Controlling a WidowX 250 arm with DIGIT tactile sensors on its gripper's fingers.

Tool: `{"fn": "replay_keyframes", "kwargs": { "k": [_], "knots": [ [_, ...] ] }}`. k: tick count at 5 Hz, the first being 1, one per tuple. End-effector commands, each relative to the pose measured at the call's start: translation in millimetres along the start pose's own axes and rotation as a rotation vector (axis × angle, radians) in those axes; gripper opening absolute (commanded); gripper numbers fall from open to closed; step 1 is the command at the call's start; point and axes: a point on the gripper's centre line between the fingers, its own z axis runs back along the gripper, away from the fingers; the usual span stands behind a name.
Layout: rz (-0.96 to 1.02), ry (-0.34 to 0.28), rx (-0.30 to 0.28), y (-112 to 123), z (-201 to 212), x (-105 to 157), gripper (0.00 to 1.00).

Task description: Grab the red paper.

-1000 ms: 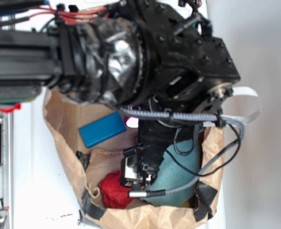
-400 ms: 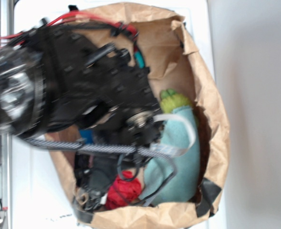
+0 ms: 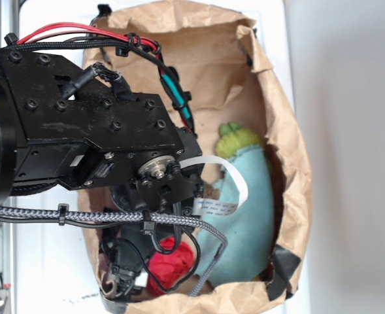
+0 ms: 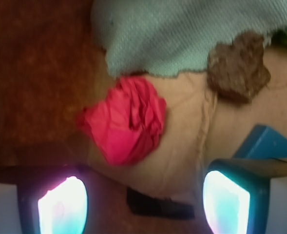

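The gripper is spread wide: in the wrist view its two glowing fingertips sit well apart at the near edge of the picture, with nothing between them. The red paper lies just beyond the gap, a little left of its middle line and not yet touched by either finger. It rests on the brown paper floor of the bag, its far edge meeting the teal cloth. To the right, apart from the paper, sits a brownish lump, and by the right fingertip shows a corner of the blue block. A small dark thing lies on the floor between the fingers; I cannot tell what it is.

In the exterior view the arm hangs over the bag's left half, and the red paper peeks out under the cables at the near end, beside the teal cloth.

The risks, as I judge them: the paper sits off-centre, so a straight descent may land the left finger on top of it and merely press it flat or push it aside. The right finger may bump the block. A reach too far could pinch the cloth edge along with the paper. The loose cables could also snag the bag's rim.
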Motion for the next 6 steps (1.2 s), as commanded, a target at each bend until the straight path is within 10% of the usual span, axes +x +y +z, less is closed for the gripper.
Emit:
{"fn": "replay_keyframes", "kwargs": {
  "k": [1, 3, 4, 5, 6],
  "knots": [
    [0.0, 0.001, -0.01, -6.8, -15.7, 19.3, 1.0],
    [-0.033, 0.113, -0.116, -23.8, -54.1, 19.0, 1.0],
    [-0.051, 0.15, -0.079, -29.5, -70.7, 12.9, 1.0],
    [-0.025, 0.165, -0.037, -27.5, -68.8, 15.2, 0.0],
    [-0.034, 0.154, 0.023, -26.7, -58.9, 16.5, 0.0]
  ]
}}
